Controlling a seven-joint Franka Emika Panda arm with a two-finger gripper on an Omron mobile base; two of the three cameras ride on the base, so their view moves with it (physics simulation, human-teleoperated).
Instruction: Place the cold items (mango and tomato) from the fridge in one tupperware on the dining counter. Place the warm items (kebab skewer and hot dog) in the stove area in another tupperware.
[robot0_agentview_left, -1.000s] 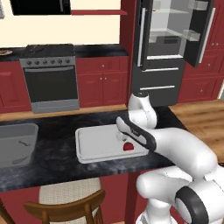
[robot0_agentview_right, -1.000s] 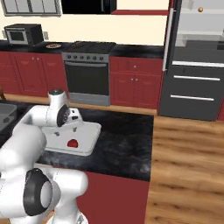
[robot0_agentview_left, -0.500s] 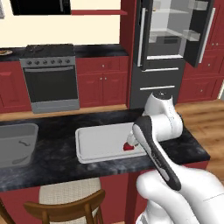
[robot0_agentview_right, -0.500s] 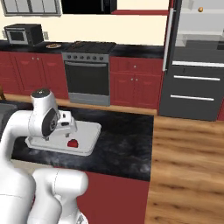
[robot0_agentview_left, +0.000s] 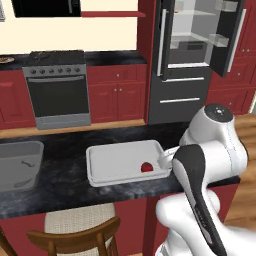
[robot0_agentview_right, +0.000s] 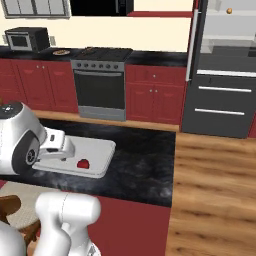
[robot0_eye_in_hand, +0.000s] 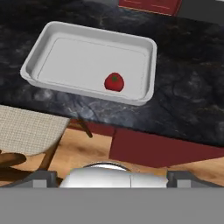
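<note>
A red tomato (robot0_eye_in_hand: 114, 82) lies loose in the white tupperware (robot0_eye_in_hand: 87, 30) on the dark dining counter, near its right end; it also shows as the tomato (robot0_agentview_left: 146, 167) in the left base view. My gripper (robot0_agentview_left: 166, 159) hovers at the tray's right edge, pulled back from the tomato. It is open, its grey fingertips (robot0_eye_in_hand: 43, 178) stand wide apart, and nothing is between them. A small orange fruit, apparently the mango (robot0_agentview_right: 229, 10), sits on an upper shelf of the open fridge. The kebab skewer and hot dog are too small to make out.
A grey second tupperware (robot0_agentview_left: 17, 165) sits at the counter's left end. A wooden chair (robot0_agentview_left: 75, 235) stands under the counter's near edge. The stove (robot0_agentview_left: 57, 87) and a plate (robot0_agentview_right: 61, 51) beside it are across the aisle. The fridge doors (robot0_agentview_left: 227, 37) hang open.
The arm has swung back and to the right, carrying the hand from above the tray to its right edge. The tomato stays where it lay in the tray.
</note>
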